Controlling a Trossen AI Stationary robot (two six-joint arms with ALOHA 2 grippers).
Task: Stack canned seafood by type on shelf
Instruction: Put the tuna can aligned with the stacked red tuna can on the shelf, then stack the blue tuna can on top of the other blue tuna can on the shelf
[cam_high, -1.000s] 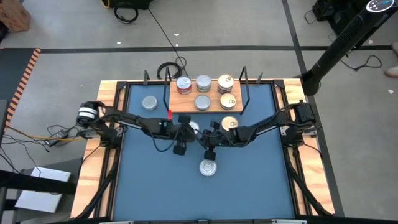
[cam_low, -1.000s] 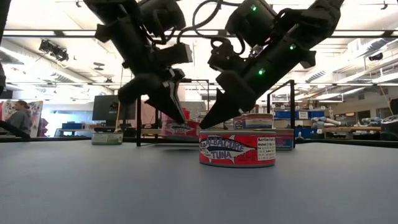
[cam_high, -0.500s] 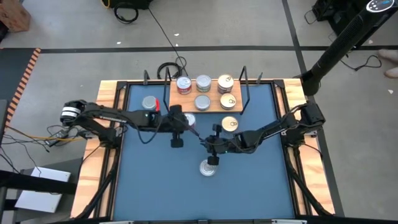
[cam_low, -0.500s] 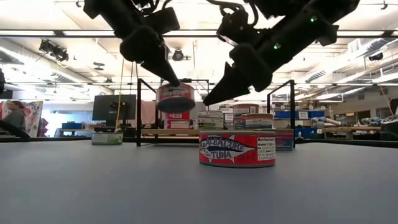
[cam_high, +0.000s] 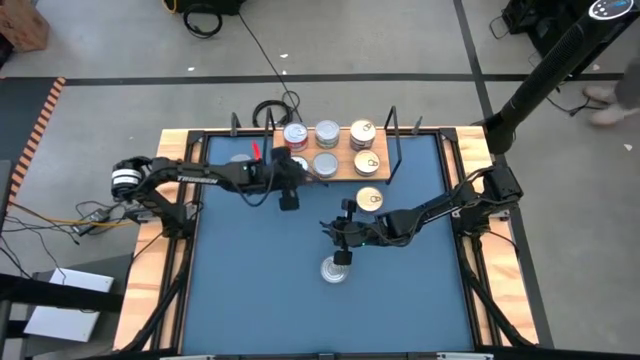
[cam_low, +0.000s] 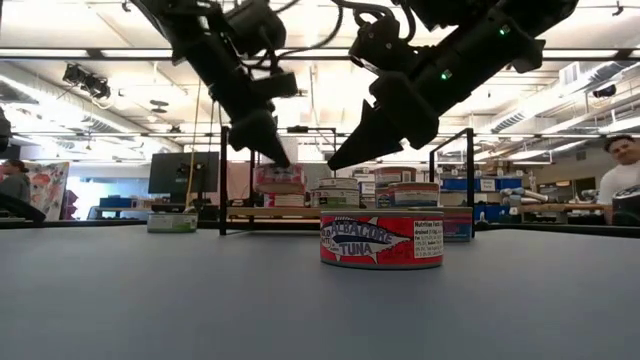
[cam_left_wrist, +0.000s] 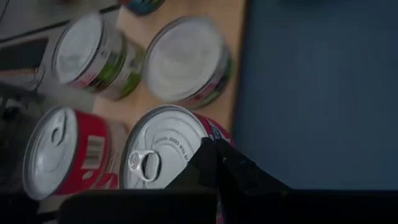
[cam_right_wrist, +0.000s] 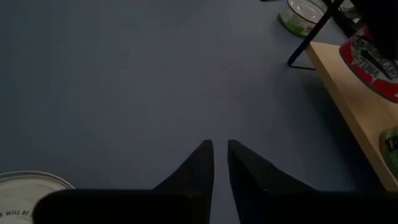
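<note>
My left gripper (cam_high: 293, 172) is over the near left corner of the shelf (cam_high: 343, 148), a light wooden board with black wire uprights. It is shut on a red-sided tin with a silver pull-tab lid (cam_left_wrist: 155, 155). Several other tins stand on the board, silver, gold and red-sided. My right gripper (cam_high: 343, 250) hovers part open over mid-table, just beyond a red tuna tin (cam_high: 335, 270) that stands on its base. In the right wrist view that tin (cam_right_wrist: 25, 190) lies beside the fingers and apart from them. My left gripper pinches the red-sided tin at its rim (cam_left_wrist: 202, 140), on the side facing the blue table. The fingers (cam_left_wrist: 242, 171) slant down on it from above. In the low view the tin (cam_low: 280, 180) sits level just under the fingertips; I cannot tell whether it touches the board.
A gold-topped tin (cam_high: 369, 198) stands on the blue table just near of the shelf's right end. A green-sided tin (cam_right_wrist: 305, 12) sits left of the shelf, past a wire upright. A person (cam_low: 622, 165) shows beyond the table's right. Open blue surface lies toward the near edge.
My left gripper has lifted the red-sided tin off mid-table and carried it toward the far edge, over the shelf's near left corner, then lowered it toward the board. My right gripper has risen a little and has since kept still.
</note>
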